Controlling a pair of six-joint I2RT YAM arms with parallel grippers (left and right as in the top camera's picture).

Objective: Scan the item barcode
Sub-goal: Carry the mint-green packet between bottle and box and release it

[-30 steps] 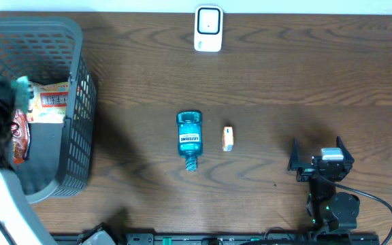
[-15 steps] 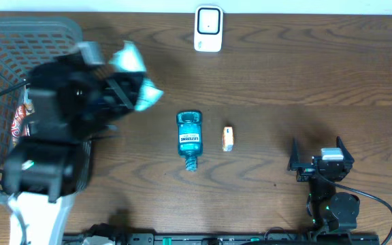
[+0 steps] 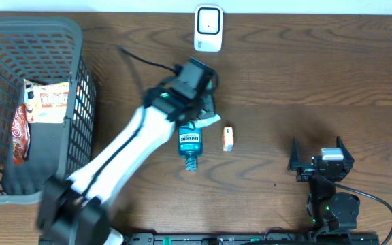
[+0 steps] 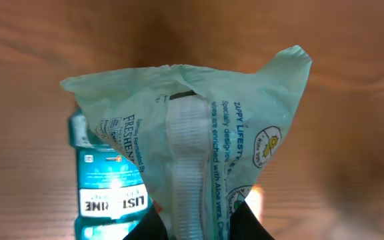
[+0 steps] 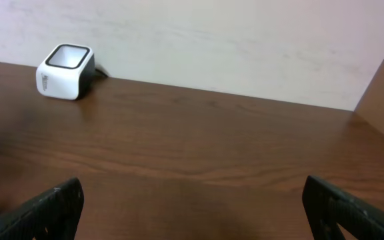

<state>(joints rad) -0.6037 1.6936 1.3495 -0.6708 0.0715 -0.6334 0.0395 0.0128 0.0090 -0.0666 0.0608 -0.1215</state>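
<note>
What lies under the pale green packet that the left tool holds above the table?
A blue mouthwash bottle shows beneath one edge of the packet, lying on the wooden table. The packet covers only part of the bottle.

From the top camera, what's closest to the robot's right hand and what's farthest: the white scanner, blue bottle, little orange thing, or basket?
From the right hand:
1. little orange thing, on its left
2. blue bottle, just past the orange one
3. white scanner, way at the back
4. basket, far left
</note>
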